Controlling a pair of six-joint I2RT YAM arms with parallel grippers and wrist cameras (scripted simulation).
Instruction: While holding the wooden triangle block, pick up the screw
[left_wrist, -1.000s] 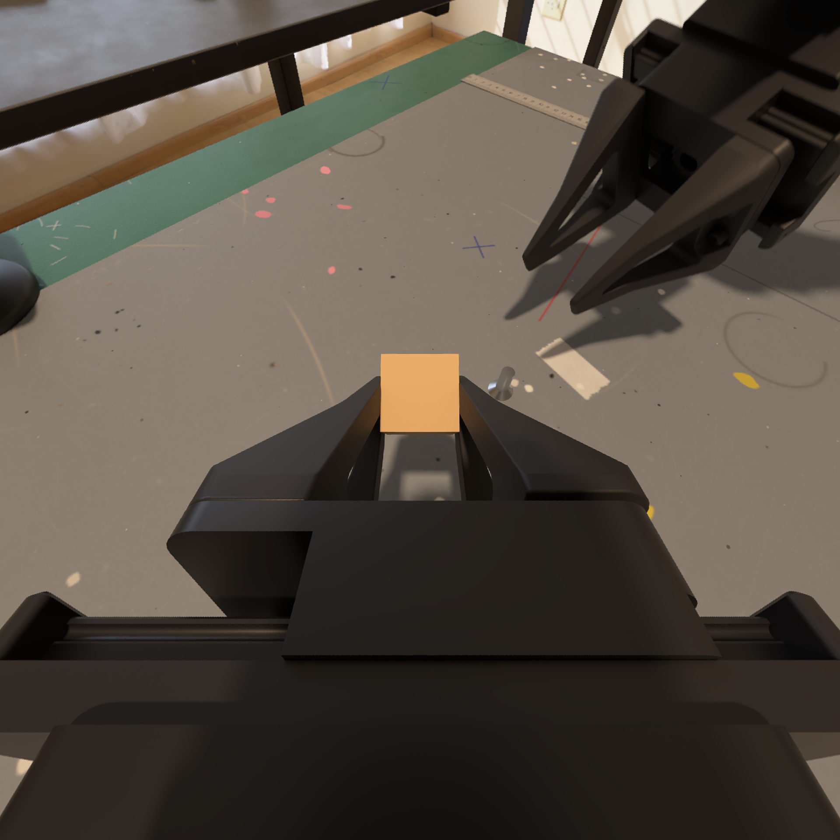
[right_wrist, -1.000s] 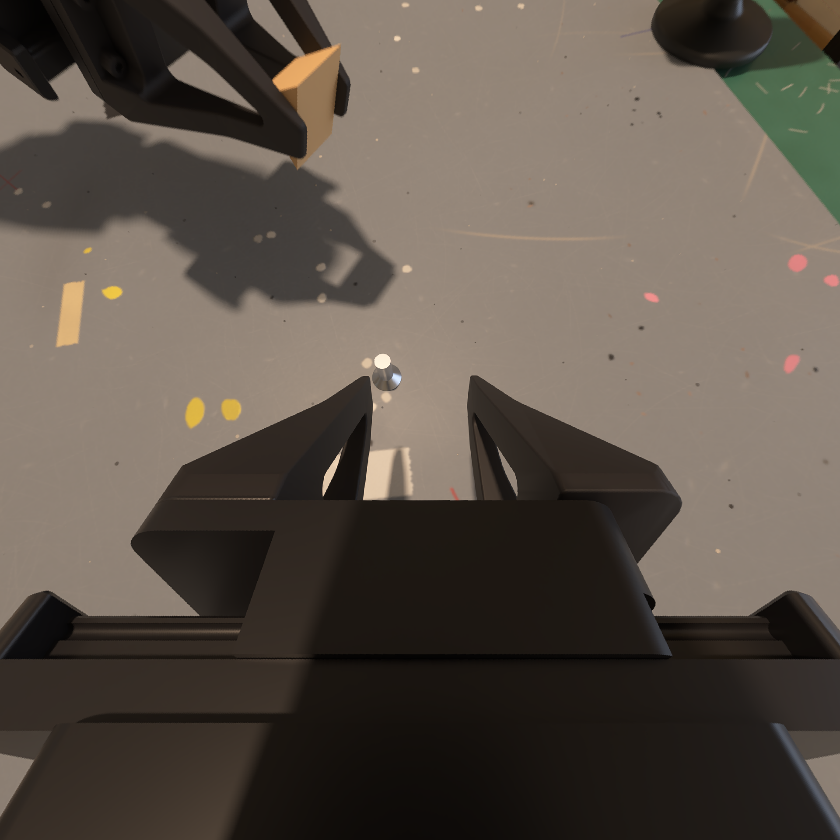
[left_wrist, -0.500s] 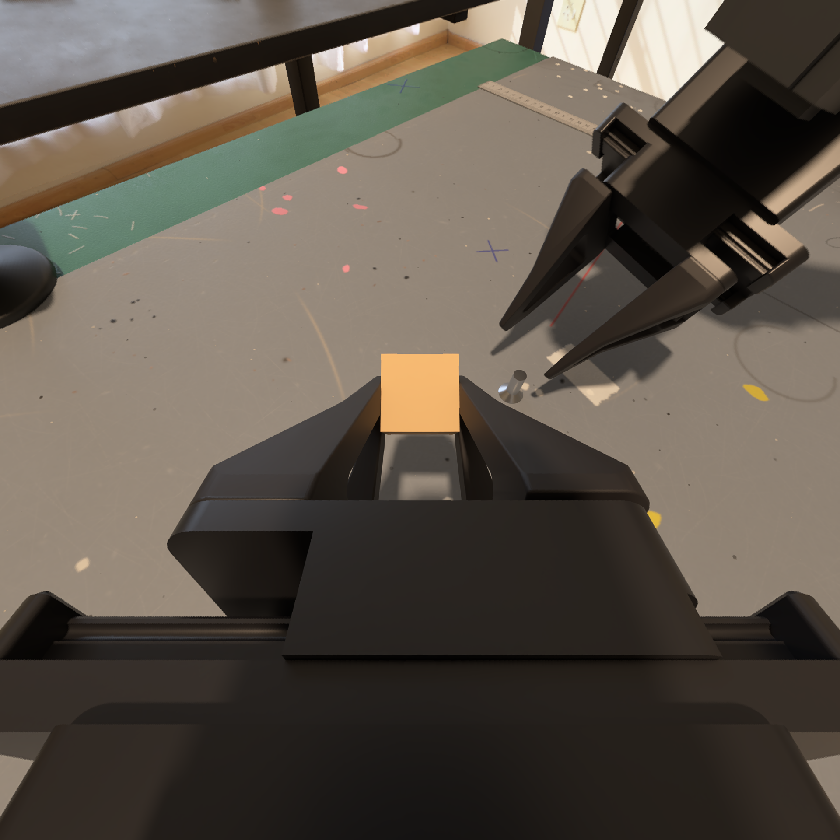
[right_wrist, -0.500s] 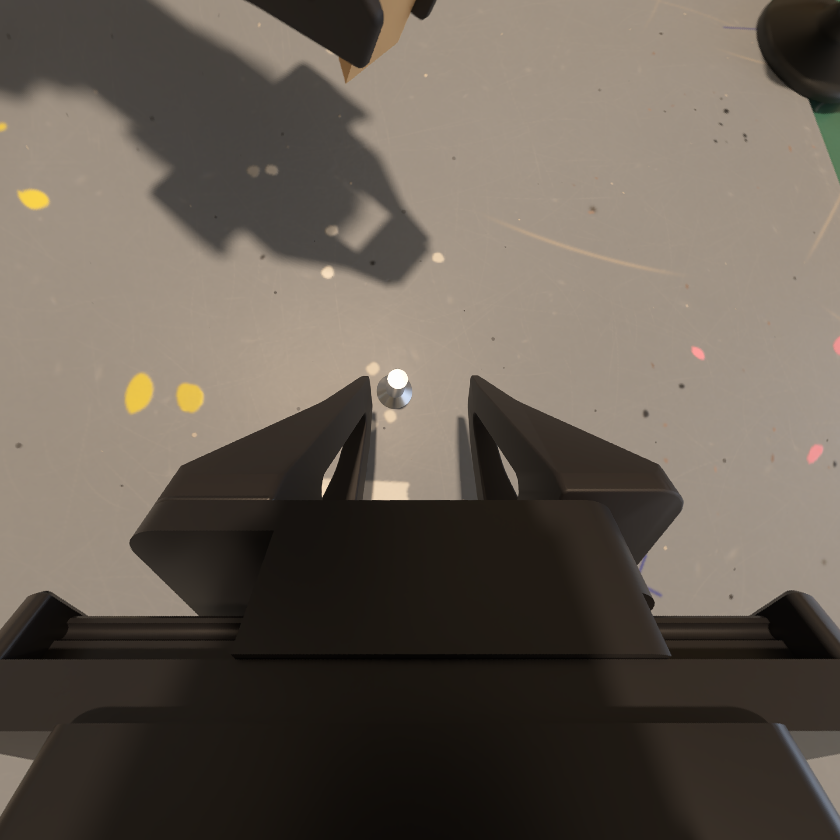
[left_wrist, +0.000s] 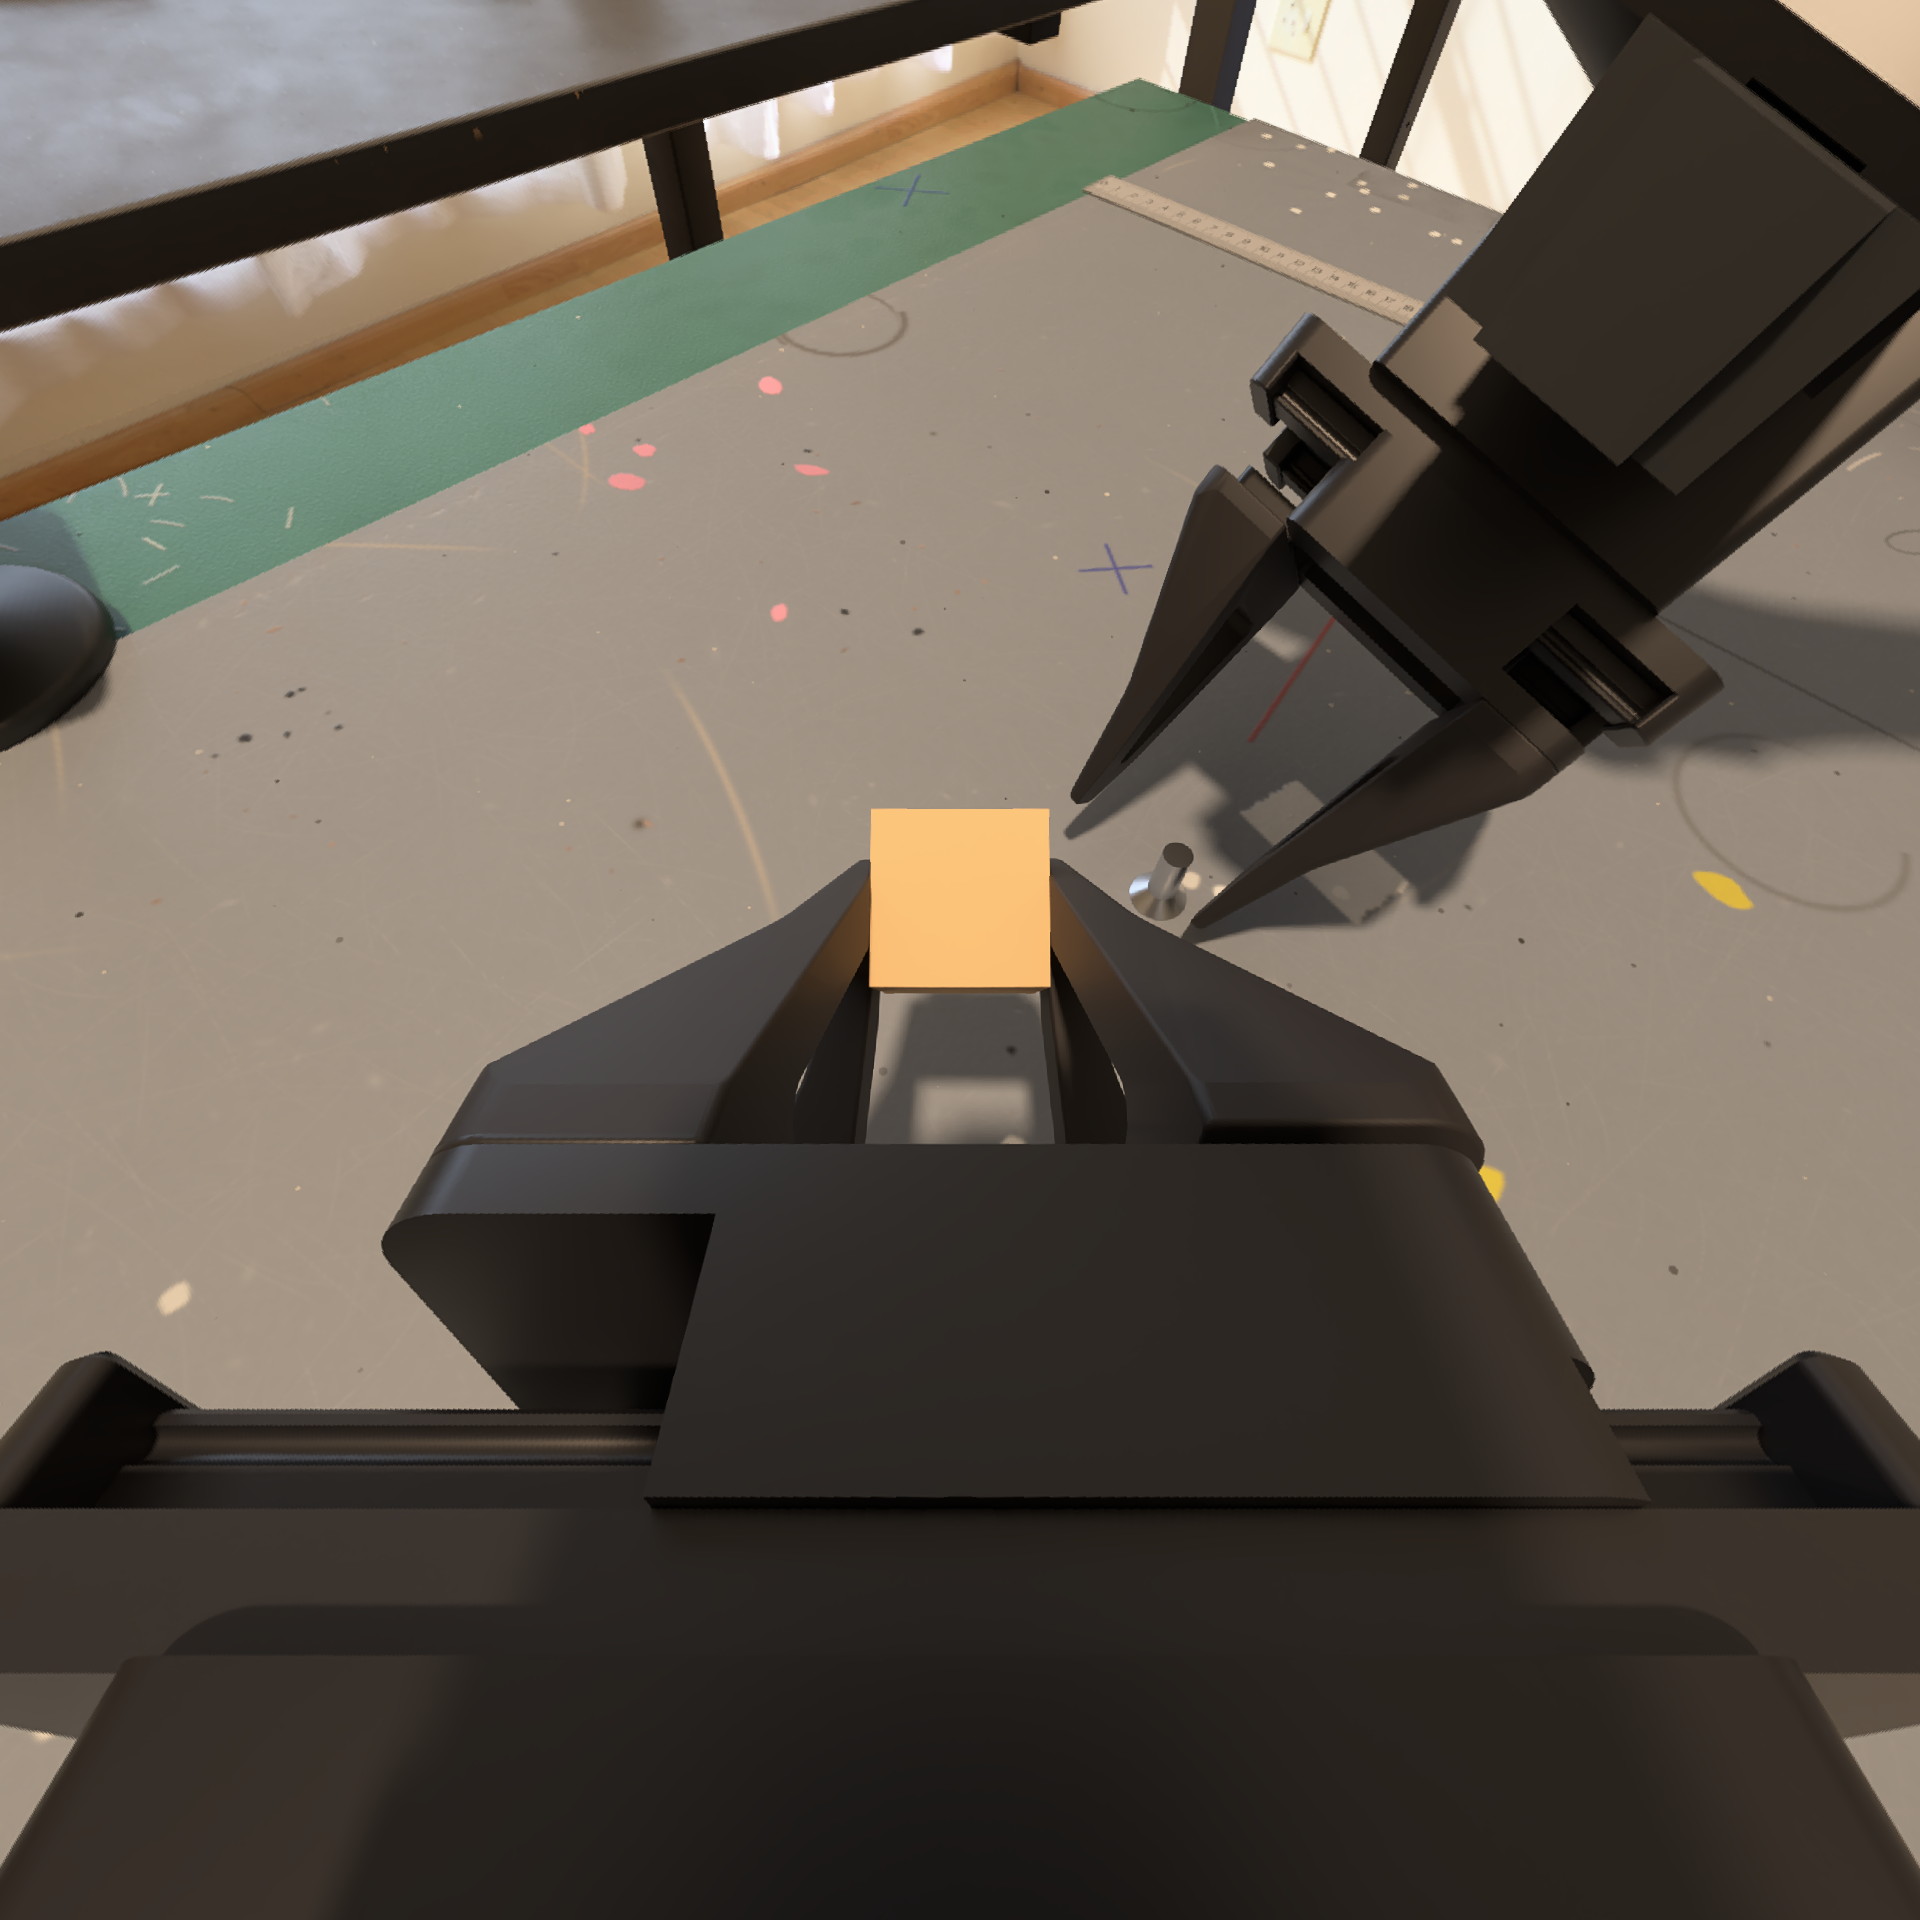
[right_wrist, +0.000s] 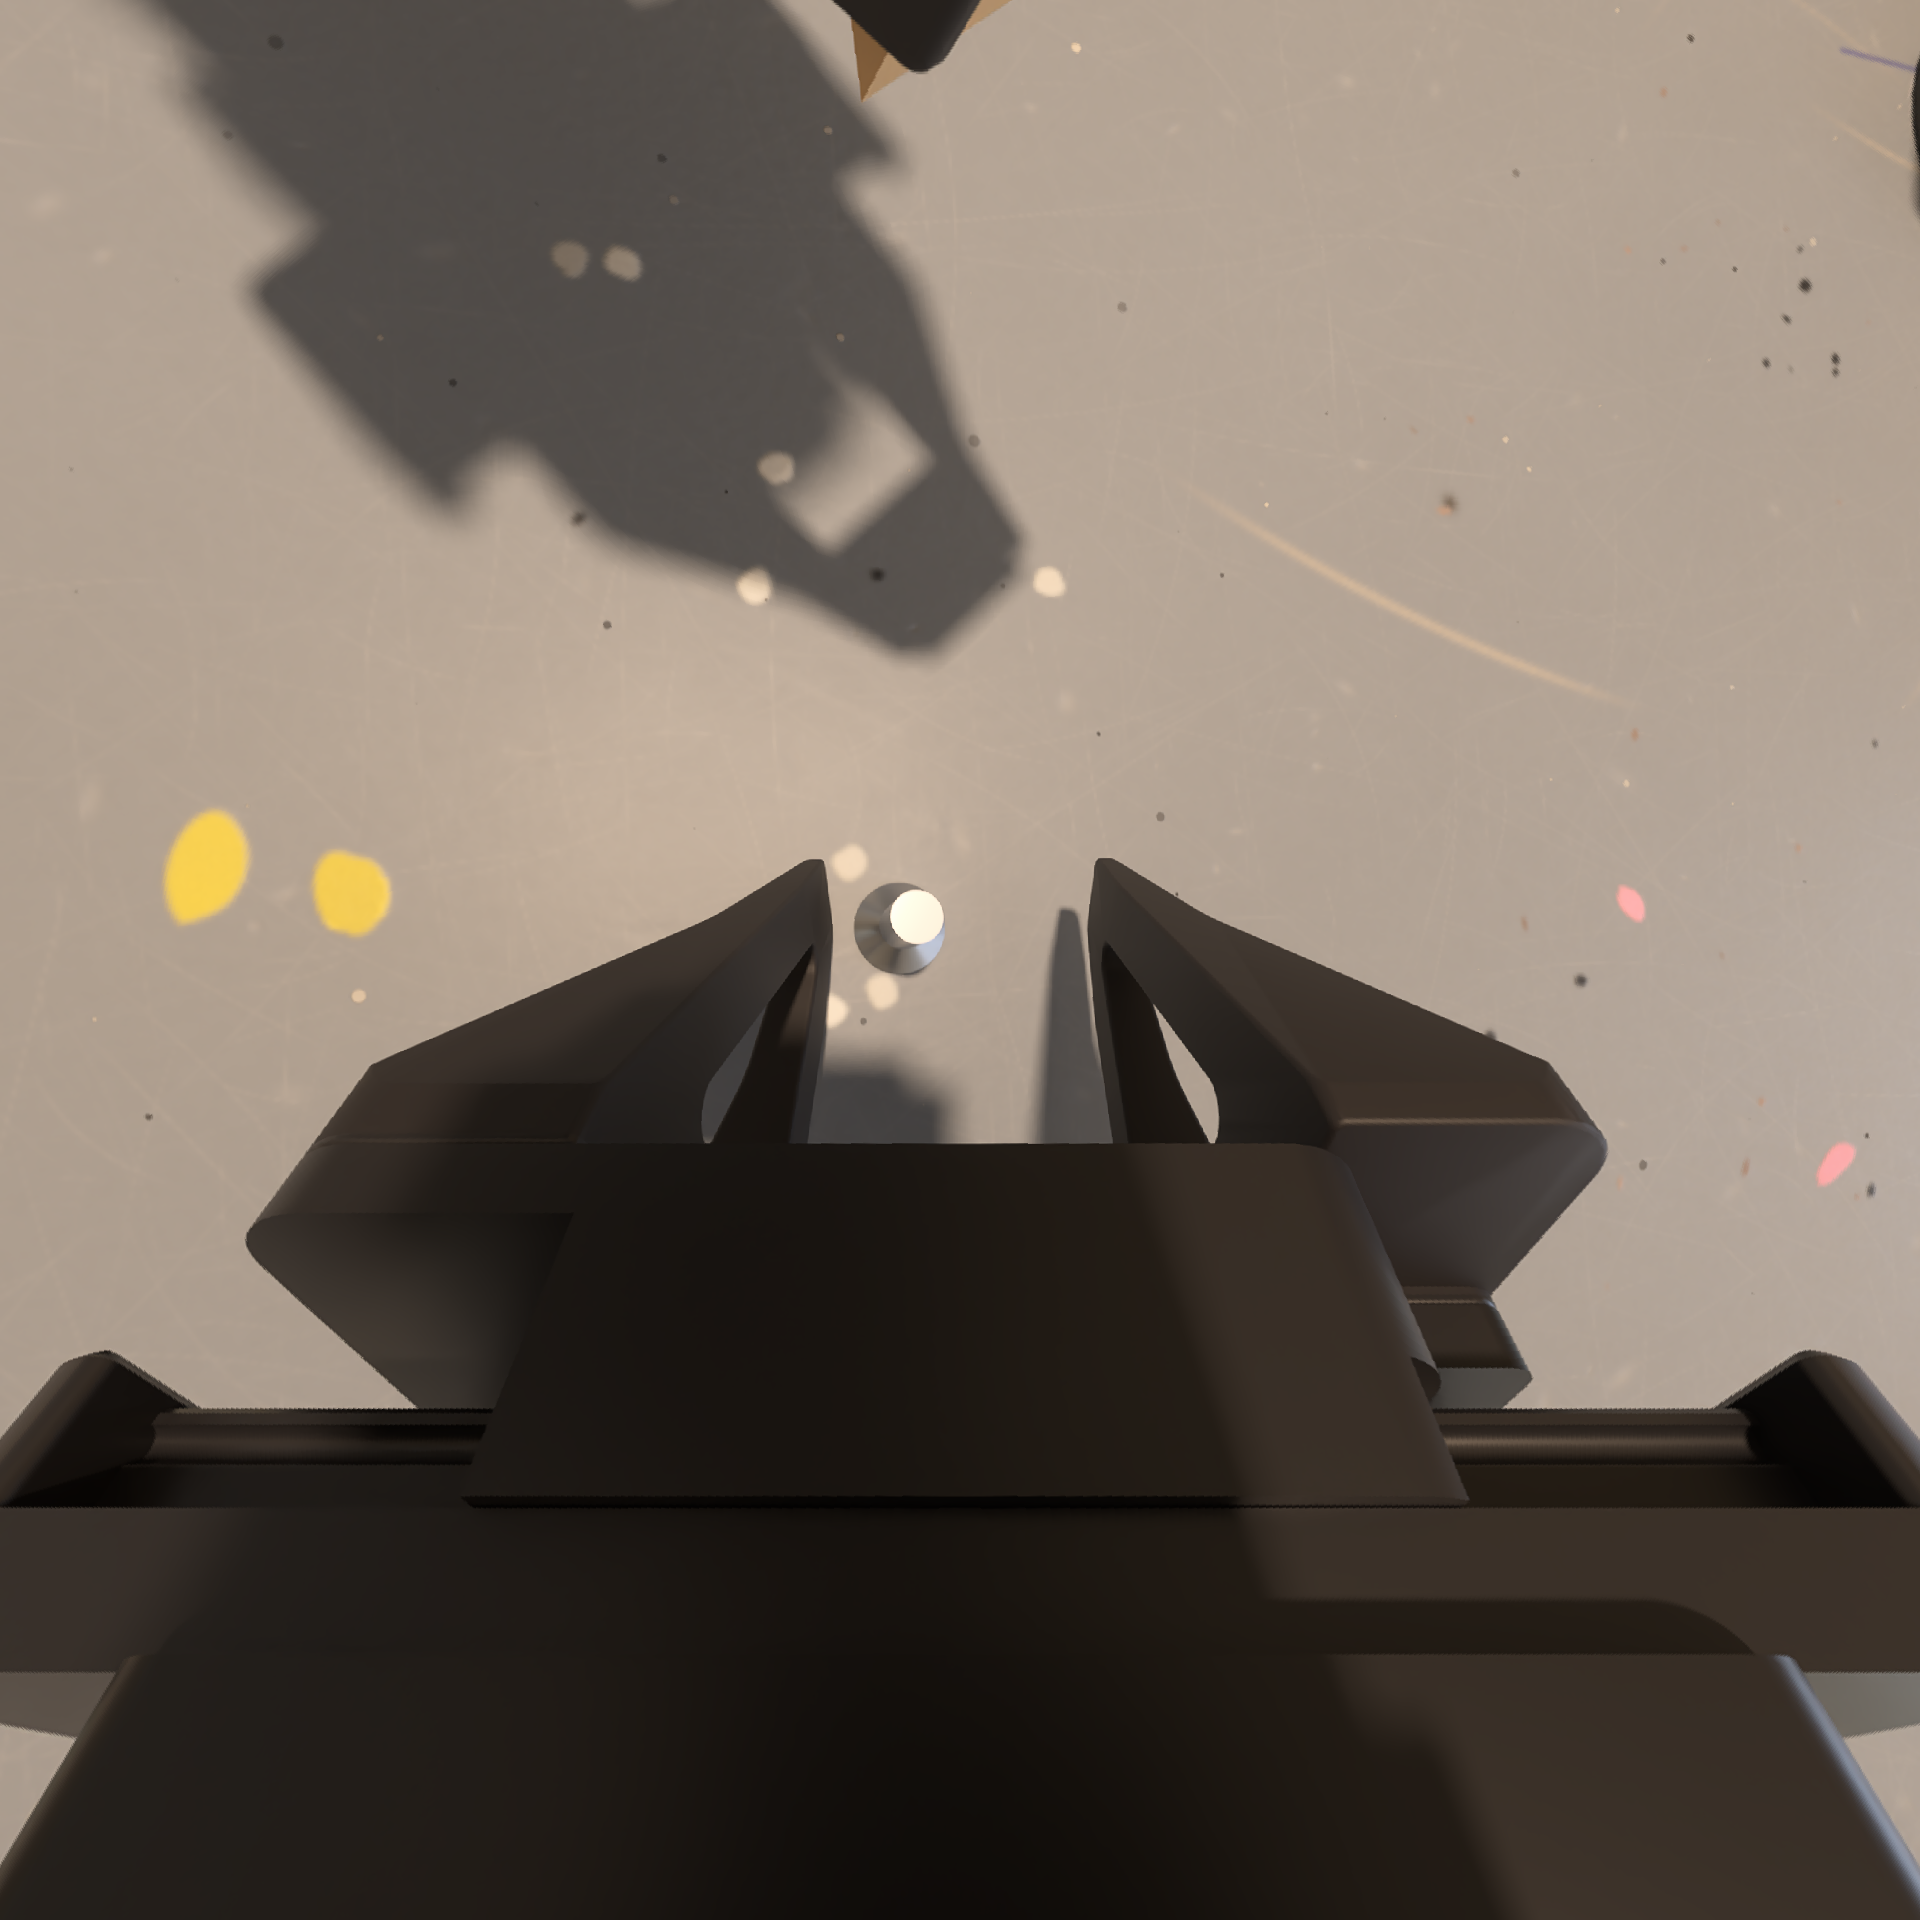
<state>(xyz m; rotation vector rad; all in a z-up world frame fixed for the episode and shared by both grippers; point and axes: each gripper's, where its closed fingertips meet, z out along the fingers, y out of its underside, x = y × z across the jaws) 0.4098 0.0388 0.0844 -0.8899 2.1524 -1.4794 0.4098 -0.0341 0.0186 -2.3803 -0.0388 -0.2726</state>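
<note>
My left gripper (left_wrist: 959, 883) is shut on the wooden triangle block (left_wrist: 959, 899), a light orange piece held above the grey table. Its tip also shows at the top of the right wrist view (right_wrist: 873, 73). The screw (left_wrist: 1164, 885) is small and silver and stands on its head on the table, just right of the block. My right gripper (right_wrist: 961, 883) is open and points down with one finger on each side of the screw (right_wrist: 900, 927), which sits close to the left finger. It also shows in the left wrist view (left_wrist: 1138, 857), low over the table.
The grey table (left_wrist: 416, 831) has paint spots and scratches. A green strip (left_wrist: 520, 374) runs along its far edge, with a metal ruler (left_wrist: 1247, 244) at the back. A black round base (left_wrist: 42, 655) stands at the far left. A dark bench (left_wrist: 312, 125) lies beyond.
My right gripper has come down and forward until its open fingers straddle the screw. My left gripper has kept hold of the block and shifted only slightly.
</note>
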